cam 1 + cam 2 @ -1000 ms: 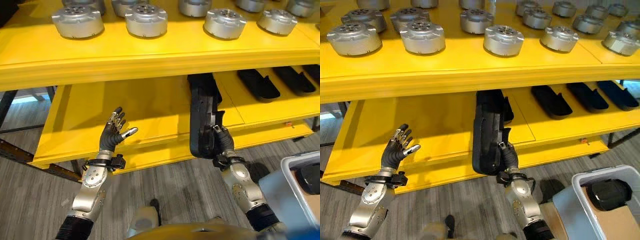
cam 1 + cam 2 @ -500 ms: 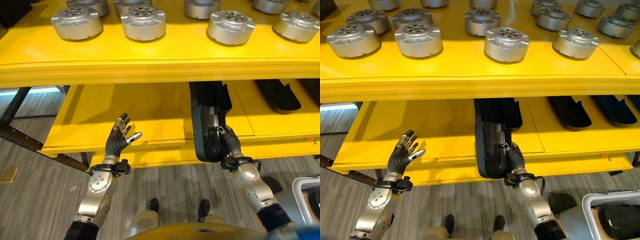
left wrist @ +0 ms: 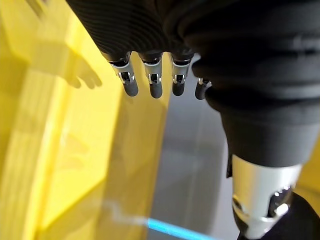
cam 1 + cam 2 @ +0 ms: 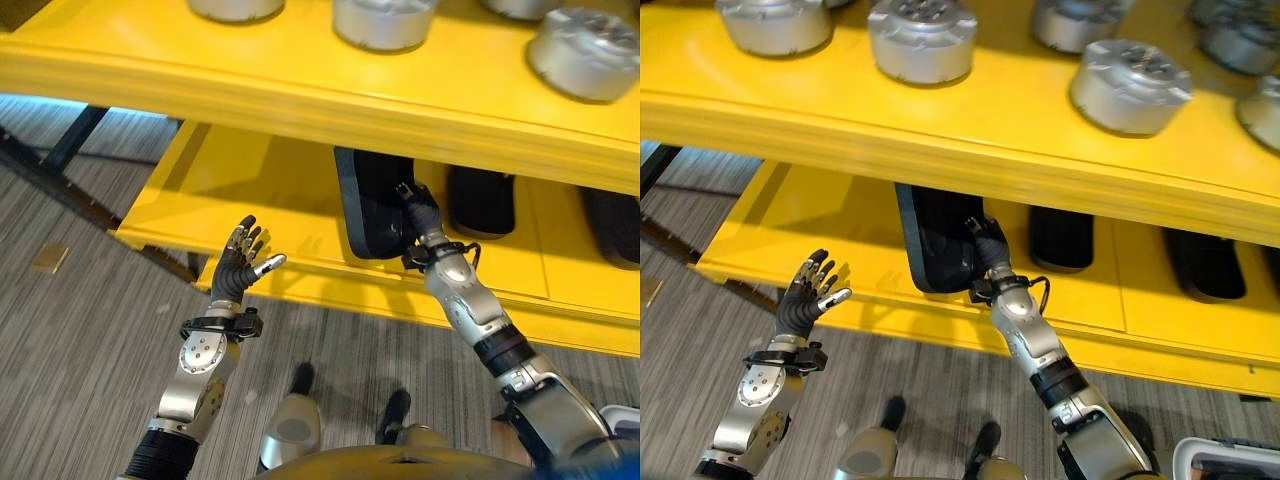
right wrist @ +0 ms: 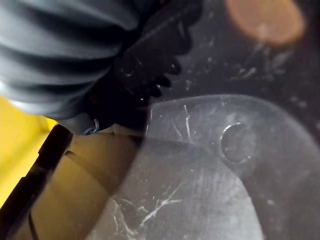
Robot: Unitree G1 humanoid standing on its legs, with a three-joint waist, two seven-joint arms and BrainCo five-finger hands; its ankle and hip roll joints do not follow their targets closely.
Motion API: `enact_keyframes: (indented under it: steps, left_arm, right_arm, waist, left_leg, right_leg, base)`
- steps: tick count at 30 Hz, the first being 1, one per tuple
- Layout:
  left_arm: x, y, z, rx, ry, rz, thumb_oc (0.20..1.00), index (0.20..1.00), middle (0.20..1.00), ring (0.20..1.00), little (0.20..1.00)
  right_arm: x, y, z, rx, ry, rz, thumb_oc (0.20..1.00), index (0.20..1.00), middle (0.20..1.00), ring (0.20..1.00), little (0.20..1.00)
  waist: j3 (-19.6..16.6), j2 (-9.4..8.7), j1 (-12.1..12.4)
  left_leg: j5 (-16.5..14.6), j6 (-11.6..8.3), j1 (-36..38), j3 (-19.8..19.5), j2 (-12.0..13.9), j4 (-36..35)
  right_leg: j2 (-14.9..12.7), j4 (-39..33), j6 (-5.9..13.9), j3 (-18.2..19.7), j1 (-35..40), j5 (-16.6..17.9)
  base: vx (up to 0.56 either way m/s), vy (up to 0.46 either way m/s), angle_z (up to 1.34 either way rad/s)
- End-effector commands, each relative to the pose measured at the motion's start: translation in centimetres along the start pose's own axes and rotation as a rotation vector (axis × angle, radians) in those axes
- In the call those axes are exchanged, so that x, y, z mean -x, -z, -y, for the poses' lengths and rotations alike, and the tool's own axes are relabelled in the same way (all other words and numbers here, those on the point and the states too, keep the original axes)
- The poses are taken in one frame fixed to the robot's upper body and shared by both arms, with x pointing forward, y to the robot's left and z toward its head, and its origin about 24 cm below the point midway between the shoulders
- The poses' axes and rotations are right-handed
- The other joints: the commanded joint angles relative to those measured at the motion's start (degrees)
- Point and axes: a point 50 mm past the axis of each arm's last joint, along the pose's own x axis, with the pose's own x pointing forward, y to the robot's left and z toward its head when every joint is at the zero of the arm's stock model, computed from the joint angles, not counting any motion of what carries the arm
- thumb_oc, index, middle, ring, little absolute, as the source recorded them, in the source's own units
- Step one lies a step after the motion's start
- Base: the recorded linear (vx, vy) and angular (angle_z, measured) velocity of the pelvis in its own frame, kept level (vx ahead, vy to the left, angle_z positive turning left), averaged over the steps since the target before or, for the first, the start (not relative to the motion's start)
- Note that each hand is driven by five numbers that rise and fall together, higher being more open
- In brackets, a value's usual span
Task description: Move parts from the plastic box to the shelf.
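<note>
A long black part (image 4: 370, 205) lies on the yellow lower shelf (image 4: 250, 190), most of its length under the upper shelf. My right hand (image 4: 420, 215) reaches in from the right and is shut on its near end; in the right wrist view the part's scuffed dark surface (image 5: 210, 165) sits right against the hand. Well to the left of the part, my left hand (image 4: 238, 268) is raised in front of the lower shelf's edge. It is open, its fingers (image 3: 152, 82) straight and holding nothing.
Several round silver parts (image 4: 923, 35) stand on the upper shelf (image 4: 300, 100). More black parts (image 4: 1060, 235) lie on the lower shelf to the right. The left part of the lower shelf is bare. A plastic box rim (image 4: 1225, 472) shows at the lower right.
The camera has shifted. My right hand has reached forward and the black part has gone deeper onto the lower shelf. The left hand keeps its raised, open pose.
</note>
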Motion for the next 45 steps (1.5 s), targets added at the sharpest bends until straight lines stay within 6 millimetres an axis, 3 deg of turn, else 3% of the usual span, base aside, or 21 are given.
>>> enact_keyframes:
  steps: [1,8,10,13,16,18,20,22,23,29,36,45]
  left_arm:
    - [-0.4,-3.3,0.4,0.007,0.045,0.153,1.000,1.000,1.000,1.000,1.000]
    - [-1.2,-4.6,1.2,0.012,0.092,0.207,1.000,1.000,1.000,1.000,1.000]
    - [-1.8,-5.1,2.2,0.030,0.129,0.237,1.000,1.000,1.000,1.000,1.000]
    - [-2.1,-5.3,2.6,0.040,0.137,0.248,1.000,1.000,1.000,1.000,1.000]
    - [-2.2,-5.1,3.1,0.048,0.146,0.240,1.000,1.000,1.000,1.000,1.000]
    - [-2.2,-5.0,3.4,0.052,0.157,0.239,1.000,1.000,1.000,1.000,1.000]
    - [-2.2,-4.9,3.7,0.053,0.167,0.233,1.000,1.000,1.000,1.000,1.000]
    - [-2.3,-5.1,3.8,0.053,0.170,0.240,1.000,1.000,1.000,1.000,1.000]
    - [-2.2,-5.0,4.2,0.057,0.183,0.236,1.000,1.000,1.000,1.000,1.000]
    - [-2.3,-4.7,5.0,0.066,0.214,0.218,1.000,1.000,1.000,1.000,1.000]
    - [-2.6,-5.0,5.8,0.072,0.236,0.228,1.000,1.000,1.000,1.000,1.000]
    - [-2.8,-5.3,6.3,0.078,0.252,0.240,1.000,1.000,1.000,1.000,1.000]
  right_arm:
    - [-1.8,-5.1,-1.9,-0.051,-0.025,0.224,0.200,0.200,0.200,0.200,0.200]
    - [-4.4,-8.6,-1.6,-0.021,0.062,0.300,0.200,0.200,0.200,0.200,0.200]
    - [-5.7,-10.8,-0.2,-0.004,0.164,0.344,0.200,0.200,0.200,0.200,0.200]
    - [-6.3,-12.0,0.5,0.010,0.213,0.364,0.200,0.200,0.200,0.200,0.200]
    - [-6.9,-13.4,1.2,0.010,0.264,0.381,0.200,0.200,0.200,0.200,0.200]
    - [-7.3,-14.6,1.5,0.023,0.282,0.405,0.200,0.200,0.200,0.200,0.200]
    - [-7.7,-15.8,1.7,0.033,0.302,0.420,0.200,0.200,0.200,0.200,0.200]
    - [-7.9,-16.6,1.9,0.043,0.314,0.435,0.200,0.200,0.200,0.200,0.200]
    - [-8.1,-17.5,2.2,0.049,0.335,0.452,0.200,0.200,0.200,0.200,0.200]
    - [-8.6,-19.7,3.2,0.044,0.386,0.472,0.200,0.200,0.200,0.200,0.200]
    - [-8.8,-21.1,4.0,0.102,0.436,0.483,0.200,0.200,0.200,0.200,0.200]
    - [-9.3,-20.7,4.3,0.158,0.478,0.440,0.200,0.200,0.200,0.200,0.200]
  waist:
    - [0.0,-0.07,1.3]
    - [3.6,1.53,3.7]
    - [5.6,2.75,4.6]
    - [6.8,3.43,4.8]
    - [7.2,4.23,4.7]
    - [7.9,4.59,4.2]
    - [8.3,5.17,4.0]
    - [8.6,5.26,3.8]
    - [9.1,5.77,3.4]
    - [10.2,6.37,1.5]
    - [11.1,6.54,0.3]
    - [11.6,6.49,-0.3]
  left_leg:
    - [-3.4,1.29,-2.0,4.8,0.6,3.5]
    - [-3.7,1.39,-6.9,2.9,-0.4,7.3]
    - [-4.5,1.17,-9.9,2.2,-1.3,10.5]
    - [-5.6,1.23,-12.1,2.2,-1.8,14.1]
    - [-9.0,1.28,-13.3,3.0,-1.7,18.2]
    - [-9.0,1.68,-15.4,3.6,-1.9,20.6]
    - [-11.7,1.62,-16.7,4.2,-1.7,24.0]
    - [-10.9,1.85,-18.6,4.6,-1.9,25.6]
    - [-13.5,1.78,-19.9,4.8,-1.6,28.8]
    - [-15.8,1.89,-24.6,5.3,-1.4,34.7]
    - [-16.0,1.86,-26.5,5.5,-1.3,35.9]
    - [-15.8,1.86,-27.3,5.5,-1.1,35.6]
  right_leg:
    - [-5.0,9.1,2.53,1.6,-3.9,-3.7]
    - [-6.3,11.4,2.52,0.6,-6.6,-3.9]
    - [-7.2,14.0,2.23,0.5,-8.5,-4.8]
    - [-7.9,16.9,1.99,0.8,-10.4,-5.8]
    - [-8.5,20.9,2.21,2.0,-12.2,-8.3]
    - [-9.0,23.0,1.49,3.1,-14.8,-8.3]
    - [-9.0,26.6,1.86,4.4,-16.7,-10.6]
    - [-9.3,27.5,1.23,4.7,-18.5,-10.0]
    - [-9.3,30.7,1.53,5.8,-20.2,-12.3]
    - [-9.1,36.4,1.09,8.0,-25.6,-14.6]
    - [-9.2,37.7,0.91,8.7,-27.9,-14.9]
    - [-8.8,37.4,0.85,9.1,-28.8,-14.7]
  base:
    - [-0.08,0.022,0.19]
    - [-0.06,0.012,0.14]
    - [-0.06,0.025,0.20]
    - [-0.02,0.028,0.16]
    - [0.00,0.055,0.10]
    - [-0.10,0.079,-0.05]
    - [-0.03,0.047,-0.16]
    - [-0.10,0.053,-0.19]
    - [0.01,0.022,-0.11]
    - [-0.04,0.021,-0.15]
    - [-0.03,-0.002,-0.04]
    - [0.00,0.001,-0.01]
